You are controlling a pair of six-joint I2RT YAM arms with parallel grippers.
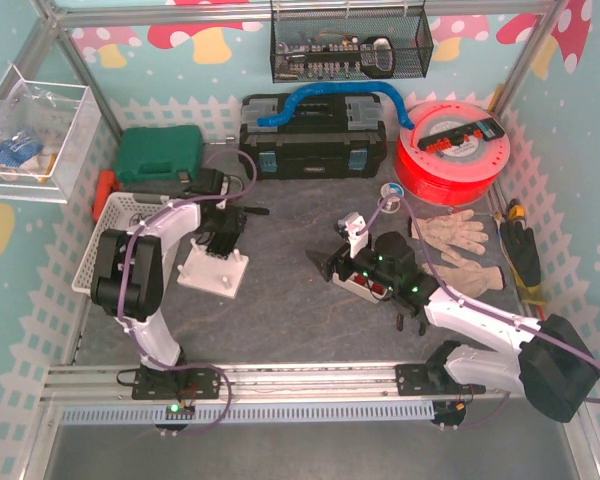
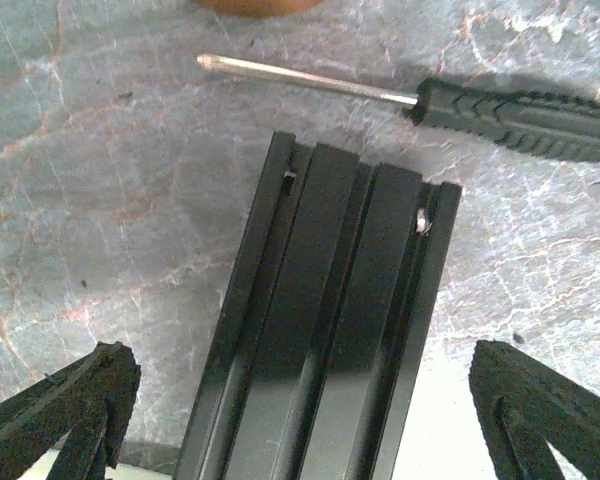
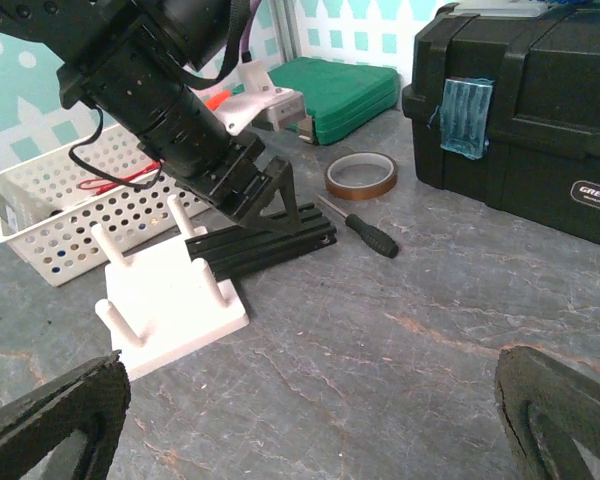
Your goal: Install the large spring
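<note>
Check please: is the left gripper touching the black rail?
Apart. In the left wrist view the left gripper straddles the black rail, with a gap beside each finger.

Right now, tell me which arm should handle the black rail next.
Left, most likely. The left gripper hangs open directly over the black rail, one finger on each side. The right gripper is open too, but sits well short of the rail, only facing it.

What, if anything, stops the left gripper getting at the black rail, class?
Probably nothing, so yes: the left gripper hangs open over the black rail, straddling it, with nothing in between. The screwdriver lies clear beyond its end.
</note>
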